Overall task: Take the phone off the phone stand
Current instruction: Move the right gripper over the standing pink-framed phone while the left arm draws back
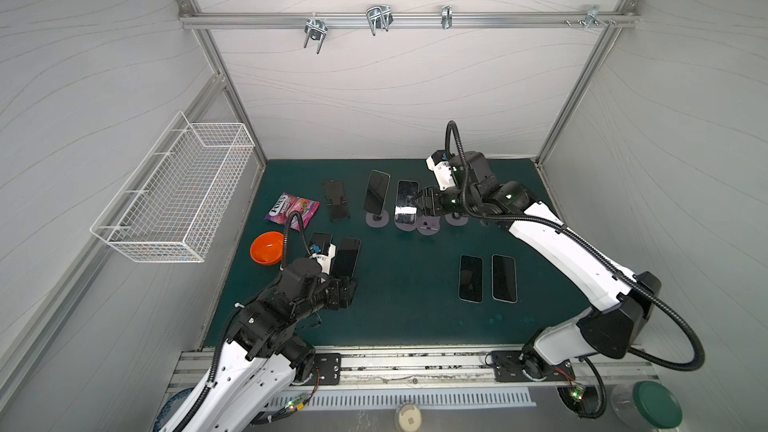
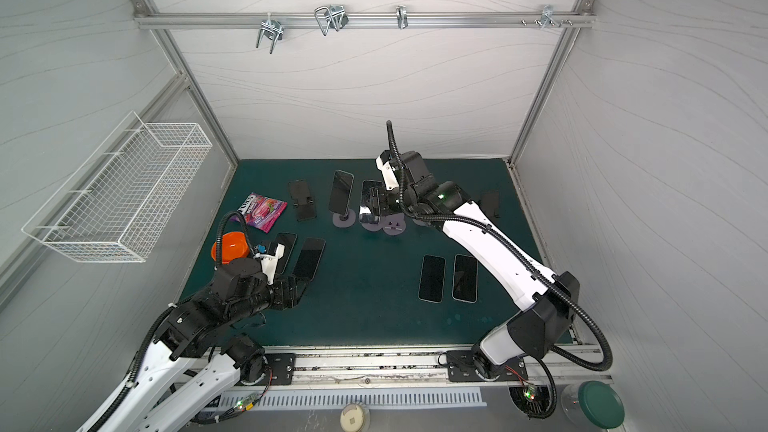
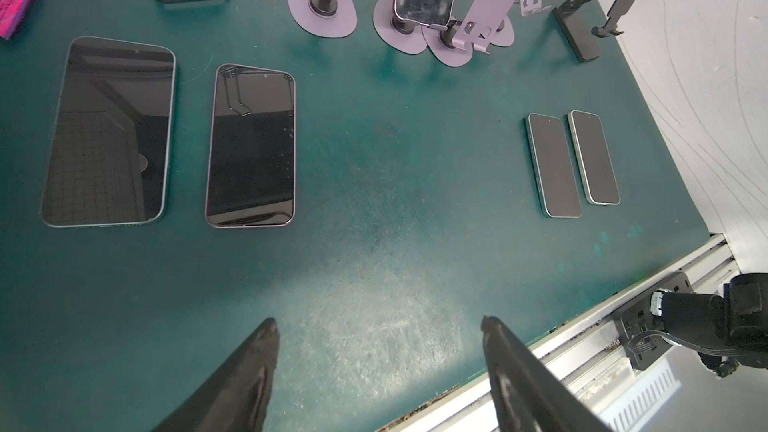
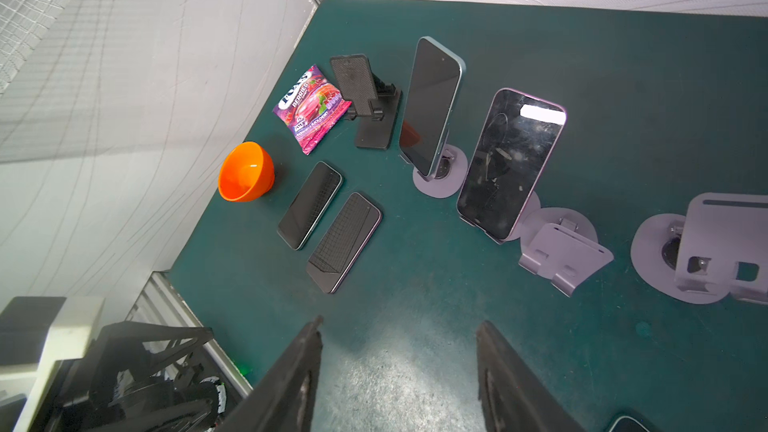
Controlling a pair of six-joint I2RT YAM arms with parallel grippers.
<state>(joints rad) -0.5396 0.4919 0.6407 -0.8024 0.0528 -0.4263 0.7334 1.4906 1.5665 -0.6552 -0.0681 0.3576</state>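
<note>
Two black, tapering fingers of the left tool (image 3: 378, 326) fill the foreground of the left wrist view. They are set well apart with nothing between them, only scuffed, dark green worktop (image 3: 374, 209) below. The fingers of the right tool (image 4: 399, 326) also stand apart and empty, with a somewhat narrower gap.

Ahead of the right tool, a purple-rimmed phone (image 4: 511, 164) with smudged dark glass leans upright on a lilac stand (image 4: 530, 209). The stand's flat round base is only partly hidden behind the phone. In the right wrist view, bare worktop shows between the fingertips and the phone. In a top view the right tool (image 1: 420, 201) overlaps the phone's edge, so contact cannot be judged there.

Just beside it, a blue-rimmed phone (image 4: 432, 105) leans on a second lilac round-based stand (image 4: 440, 187). An empty lilac stand (image 4: 561, 257) sits against the first base, and another empty one (image 4: 706, 251) is cut off by the frame edge.

A left pair of flat phones (image 3: 250, 145) with glossy black faces lies near the left tool. A right pair of flat phones (image 3: 552, 164) lies well apart from them.

Further off are a glossy orange plastic bowl (image 4: 246, 172), a crinkled pink sweet packet (image 4: 311, 110) and a black folding stand (image 4: 365, 97) with a mesh-textured plate.
</note>
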